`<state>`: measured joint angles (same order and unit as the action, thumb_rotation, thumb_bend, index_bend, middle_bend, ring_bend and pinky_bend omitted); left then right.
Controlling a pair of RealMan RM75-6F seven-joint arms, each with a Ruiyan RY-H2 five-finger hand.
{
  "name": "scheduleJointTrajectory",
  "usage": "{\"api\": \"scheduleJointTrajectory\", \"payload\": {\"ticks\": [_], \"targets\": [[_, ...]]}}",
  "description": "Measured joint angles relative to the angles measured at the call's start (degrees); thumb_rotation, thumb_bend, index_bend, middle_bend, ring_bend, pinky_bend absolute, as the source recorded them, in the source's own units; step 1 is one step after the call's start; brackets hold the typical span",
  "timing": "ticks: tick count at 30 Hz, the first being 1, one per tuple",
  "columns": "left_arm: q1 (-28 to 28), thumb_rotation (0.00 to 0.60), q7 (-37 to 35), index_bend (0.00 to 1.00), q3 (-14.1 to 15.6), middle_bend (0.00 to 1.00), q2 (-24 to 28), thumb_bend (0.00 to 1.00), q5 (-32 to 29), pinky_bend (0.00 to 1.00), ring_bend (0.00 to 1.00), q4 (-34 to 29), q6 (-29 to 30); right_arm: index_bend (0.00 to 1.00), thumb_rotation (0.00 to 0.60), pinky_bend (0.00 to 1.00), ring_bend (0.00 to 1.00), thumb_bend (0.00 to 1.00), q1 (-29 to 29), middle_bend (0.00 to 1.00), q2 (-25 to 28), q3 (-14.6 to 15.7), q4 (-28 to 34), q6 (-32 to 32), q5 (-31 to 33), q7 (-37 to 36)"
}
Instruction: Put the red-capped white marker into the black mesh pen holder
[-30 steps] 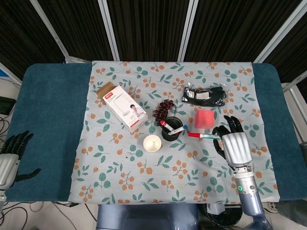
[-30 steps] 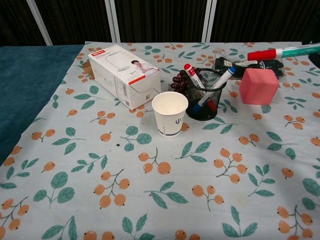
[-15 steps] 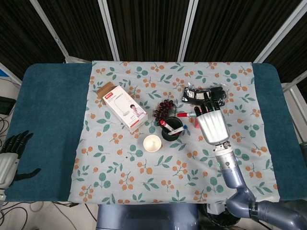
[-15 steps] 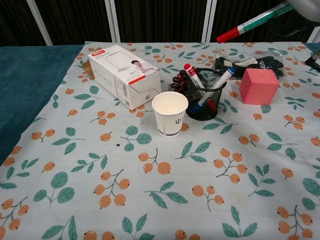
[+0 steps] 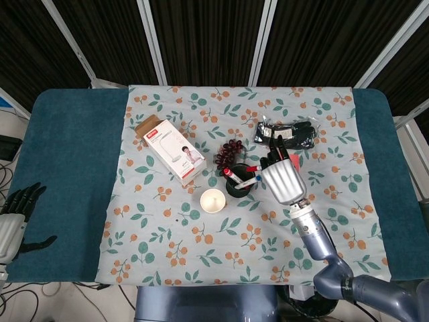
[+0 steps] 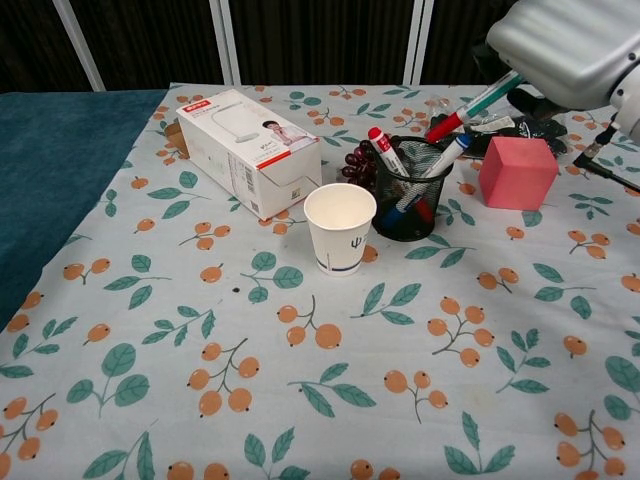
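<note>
Far off at the 8 o'clock corner of the table, the left hand (image 5: 15,218) hovers over the teal cloth with its fingers spread and nothing in them; it has no part in this.

Moving right, a white box (image 6: 250,148) lies near the middle, a paper cup (image 6: 340,227) stands in front of it, and just beside the cup, toward 2 o'clock, stands the holder (image 6: 411,189). Two pens already lean in it, a red-capped one on its left side and a blue-capped one on its right.

The marker (image 6: 472,106) is in the air, pinched in the right hand (image 6: 570,50), which is by far the nearer of the two hands. In the chest view its long axis slopes from the hand at 2 o'clock down to the red cap at 8 o'clock, cap leading. The cap tip hangs just above the holder's right rim, close to the blue-capped pen. I cannot tell whether it touches either.

So the holder's mouth lies below and slightly left of the cap. By my reckoning the coming move needs the marker tipped more upright and carried a touch left, or the cap may catch the rim or the blue-capped pen.

A pink cube (image 6: 516,172) sits just right of the holder, under the hand.
</note>
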<state>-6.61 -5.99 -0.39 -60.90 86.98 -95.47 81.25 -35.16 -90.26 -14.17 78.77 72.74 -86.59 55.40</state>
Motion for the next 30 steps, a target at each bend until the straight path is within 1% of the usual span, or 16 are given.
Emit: {"api": "scheduleJointTrajectory", "payload": {"ticks": [4,13,16,18,22,24,27,30], "targets": [[0.04,0.600,-0.08,0.00,0.04,0.00,0.03,0.02,0.12,0.00,0.00,-0.02,0.15,0.62,0.600,0.17,0.19,0.52,0.20,0.52,-1.06,1.05,-0.88,0.36,0.01,-0.47],[0.00,0.600,-0.17,0.00,0.04,0.00,0.04,0.03,0.04,0.00,0.00,-0.09,0.05,0.62,0.600,0.17,0.19,0.51,-0.30,0.51,-2.94,2.07,-2.57,0.29,0.09,-0.19],[-0.01,0.600,-0.19,0.00,0.00,0.00,0.08,0.03,-0.09,0.00,0.00,-0.16,0.02,0.62,0.600,0.17,0.19,0.49,-0.69,0.48,-3.72,2.20,-3.83,0.08,0.16,0.29],[-0.01,0.600,-0.28,0.00,-0.12,0.00,0.08,0.03,-0.33,0.00,0.00,-0.20,0.02,0.59,0.600,0.17,0.18,0.45,-1.06,0.44,-4.45,2.15,-4.78,-0.22,0.54,0.80],[-0.07,0.600,-0.33,0.00,-0.22,0.00,0.07,0.03,-0.51,0.00,0.00,-0.24,-0.07,0.44,0.600,0.17,0.17,0.37,-1.76,0.31,-5.47,2.27,-5.83,-0.50,0.62,1.30],[-0.10,0.600,-0.25,0.00,-0.21,0.00,0.05,0.03,-0.48,0.00,0.00,-0.25,-0.12,0.31,0.600,0.17,0.14,0.33,-1.98,0.23,-5.92,2.48,-6.26,-0.43,0.36,1.45],[-0.09,0.600,-0.28,0.00,-0.27,0.00,0.04,0.03,-0.60,0.00,0.00,-0.29,-0.07,0.17,0.600,0.17,0.11,0.27,-2.20,0.15,-6.55,2.72,-6.77,-0.17,0.04,1.81],[-0.09,0.600,-0.51,0.00,-0.33,0.00,0.09,0.03,-0.73,0.00,0.00,-0.32,-0.09,0.11,0.600,0.17,0.10,0.24,-2.28,0.12,-7.14,2.75,-7.06,0.38,-0.02,2.36]]}}
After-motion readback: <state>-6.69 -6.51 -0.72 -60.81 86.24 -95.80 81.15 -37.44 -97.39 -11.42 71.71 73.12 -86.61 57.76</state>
